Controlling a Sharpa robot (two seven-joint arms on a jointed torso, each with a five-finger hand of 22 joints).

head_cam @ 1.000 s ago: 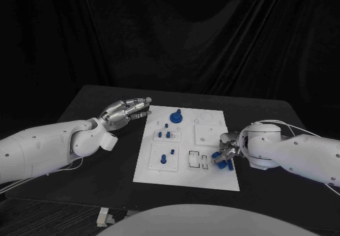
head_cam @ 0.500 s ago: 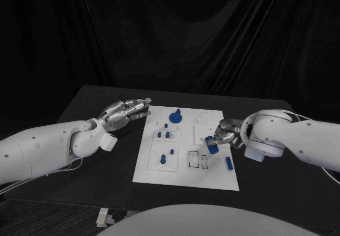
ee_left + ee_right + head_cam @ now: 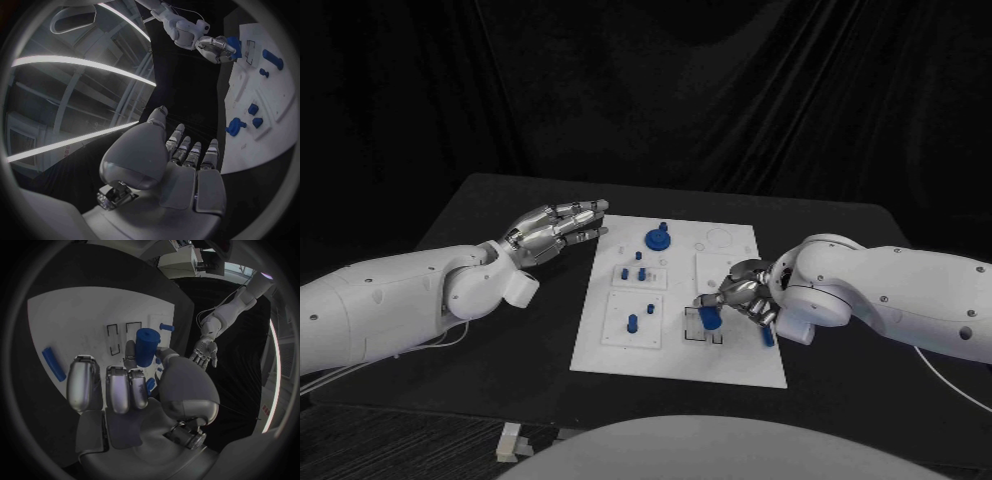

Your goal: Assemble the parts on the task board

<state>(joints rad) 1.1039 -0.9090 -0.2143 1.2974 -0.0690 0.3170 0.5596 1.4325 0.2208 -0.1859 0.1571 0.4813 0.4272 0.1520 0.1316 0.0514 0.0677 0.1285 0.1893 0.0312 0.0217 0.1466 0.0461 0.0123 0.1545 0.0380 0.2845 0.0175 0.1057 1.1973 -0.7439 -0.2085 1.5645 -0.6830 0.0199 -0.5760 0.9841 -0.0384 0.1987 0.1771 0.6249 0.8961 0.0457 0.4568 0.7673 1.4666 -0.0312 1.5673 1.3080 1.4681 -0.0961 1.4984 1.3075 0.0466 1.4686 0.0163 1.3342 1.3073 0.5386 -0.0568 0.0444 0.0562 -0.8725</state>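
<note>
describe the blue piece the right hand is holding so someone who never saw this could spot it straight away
Start at the white task board in the middle of the black table, then go to its right side, where the right hand hangs over two black-outlined slots. The blue cylinder pinched there is thick and stubby, unlike the thin blue bar lying flat nearby.

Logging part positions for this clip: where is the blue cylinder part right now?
The blue cylinder part is pinched in the right robot hand, over the white task board near its two black-outlined rectangular slots, on the board's right half in the head view.
</note>
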